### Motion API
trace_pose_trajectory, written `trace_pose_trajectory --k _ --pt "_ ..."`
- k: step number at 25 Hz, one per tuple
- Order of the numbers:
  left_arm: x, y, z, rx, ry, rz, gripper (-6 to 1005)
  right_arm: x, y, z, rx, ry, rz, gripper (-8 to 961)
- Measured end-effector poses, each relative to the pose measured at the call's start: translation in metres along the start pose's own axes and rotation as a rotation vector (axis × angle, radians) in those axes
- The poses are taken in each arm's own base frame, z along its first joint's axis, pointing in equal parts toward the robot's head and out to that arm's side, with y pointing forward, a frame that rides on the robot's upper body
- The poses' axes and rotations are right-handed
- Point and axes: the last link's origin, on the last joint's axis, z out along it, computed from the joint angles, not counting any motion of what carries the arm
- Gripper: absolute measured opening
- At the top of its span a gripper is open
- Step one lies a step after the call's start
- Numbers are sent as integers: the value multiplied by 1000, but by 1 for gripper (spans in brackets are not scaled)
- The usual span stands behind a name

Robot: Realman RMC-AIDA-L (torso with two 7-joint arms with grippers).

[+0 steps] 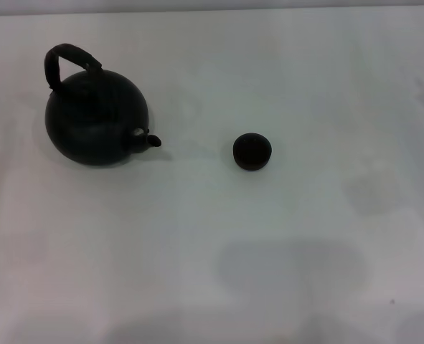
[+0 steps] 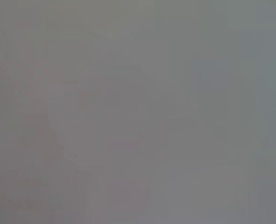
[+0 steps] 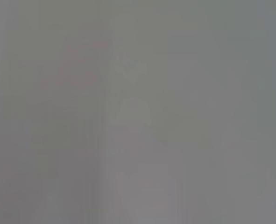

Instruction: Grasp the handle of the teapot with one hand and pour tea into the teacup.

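Black ware: a round dark teapot (image 1: 97,122) stands upright on the white table (image 1: 305,236), toward the robot's left and far side.
Handle: the arched handle (image 1: 69,59) rises over the pot's top, free, with nothing gripping it.
Spout: the short spout (image 1: 148,139) points toward the robot's right, in the direction of the cup.
Teacup: a small dark teacup (image 1: 252,151) sits upright on the table, well apart from the spout, near the middle of the head view.
Cup contents: cannot tell; its inside reads as uniformly dark, so tea or no tea is not settled.
Left gripper: not in view from the head; its wrist view shows only a featureless grey field, so the jaws' state cannot be told.
Right gripper: likewise absent from the head view, its wrist view equally blank; jaws cannot be told.
Progress: pot down, cup apart, both arms out of sight. In my judgement this fits either a pot awaiting the grasp or one set back after pouring.
Writing and brands: none legible on pot, cup or table.
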Motion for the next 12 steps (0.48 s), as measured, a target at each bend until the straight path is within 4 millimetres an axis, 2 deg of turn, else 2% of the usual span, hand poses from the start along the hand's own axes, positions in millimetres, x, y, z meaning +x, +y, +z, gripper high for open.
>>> trace_pose_trajectory --k 12 --pt "-7 1 -2 19 -29 18 609 11 1 -5 37 42 -12 845"
